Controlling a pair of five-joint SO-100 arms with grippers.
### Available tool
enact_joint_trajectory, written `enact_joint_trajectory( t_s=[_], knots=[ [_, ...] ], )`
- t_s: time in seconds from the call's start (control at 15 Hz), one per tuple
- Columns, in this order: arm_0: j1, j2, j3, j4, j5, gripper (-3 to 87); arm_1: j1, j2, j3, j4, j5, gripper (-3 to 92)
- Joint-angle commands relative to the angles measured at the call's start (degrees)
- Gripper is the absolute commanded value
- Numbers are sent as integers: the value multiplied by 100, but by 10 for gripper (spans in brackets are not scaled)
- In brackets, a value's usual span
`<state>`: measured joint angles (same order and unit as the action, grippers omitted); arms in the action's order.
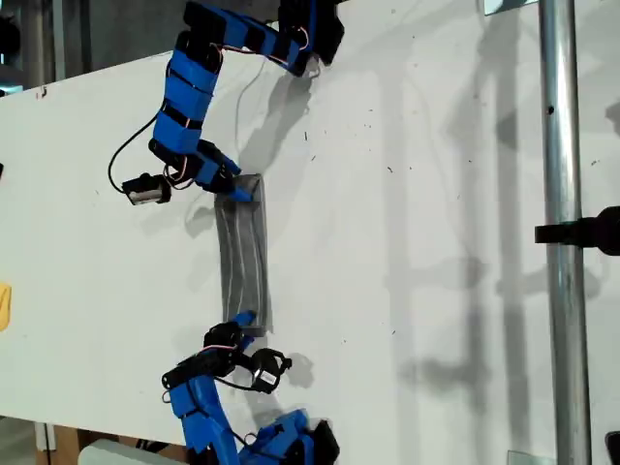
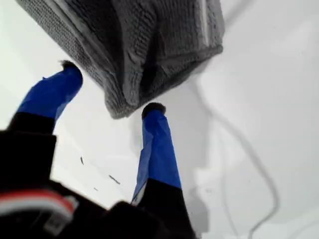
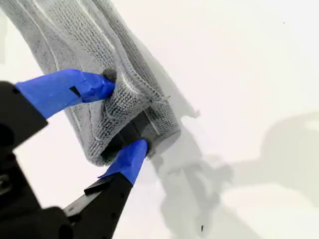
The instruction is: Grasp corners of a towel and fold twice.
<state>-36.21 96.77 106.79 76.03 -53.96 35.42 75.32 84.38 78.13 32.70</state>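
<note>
The grey striped towel [image 1: 242, 257] lies bunched into a narrow strip on the white table [image 1: 407, 194], running between the two blue arms. In the first wrist view my first gripper [image 2: 111, 87] stands open, its fingertips [image 2: 153, 109] on either side of a rounded corner of the towel [image 2: 144, 45] without pinching it. That gripper [image 1: 239, 191] is at the strip's upper end in the exterior view. My second gripper [image 3: 123, 113] is shut on the layered end of the towel [image 3: 89, 40]. It sits at the strip's lower end [image 1: 244, 322] in the exterior view.
A vertical metal pole [image 1: 560, 232] with a black clamp [image 1: 586, 232] stands at the exterior view's right. A black cable [image 1: 116, 165] loops beside the upper arm. A yellow object [image 1: 3, 305] shows at the exterior view's left edge.
</note>
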Motion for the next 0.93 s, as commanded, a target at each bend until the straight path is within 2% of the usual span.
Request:
enact_joint_trajectory(
  t_s=[0.0,0.13,0.33,0.47,0.67,0.73,0.8,0.87],
  knots=[
    [-264,993,264,404,-123,215,176,1037,88,519,114,339],
    [-334,1626,765,422,-448,229,369,2074,721,782,431,349],
    [396,3384,1591,387,-1195,238,466,4667,2610,1063,1433,397],
    [1292,5370,2681,132,-1986,242,-272,6223,3621,1266,2382,380],
    [3182,7444,4368,-255,-3612,269,-2004,7427,4474,1327,4403,375],
    [3656,7708,4869,-659,-3929,250,-2470,7972,5019,1274,5159,381],
    [3990,8024,5414,-1204,-3929,148,-2874,8578,5625,1213,5722,384],
    [4061,8754,5950,-1292,-3832,21,-3208,8921,5959,1125,6012,378]
  ],
)
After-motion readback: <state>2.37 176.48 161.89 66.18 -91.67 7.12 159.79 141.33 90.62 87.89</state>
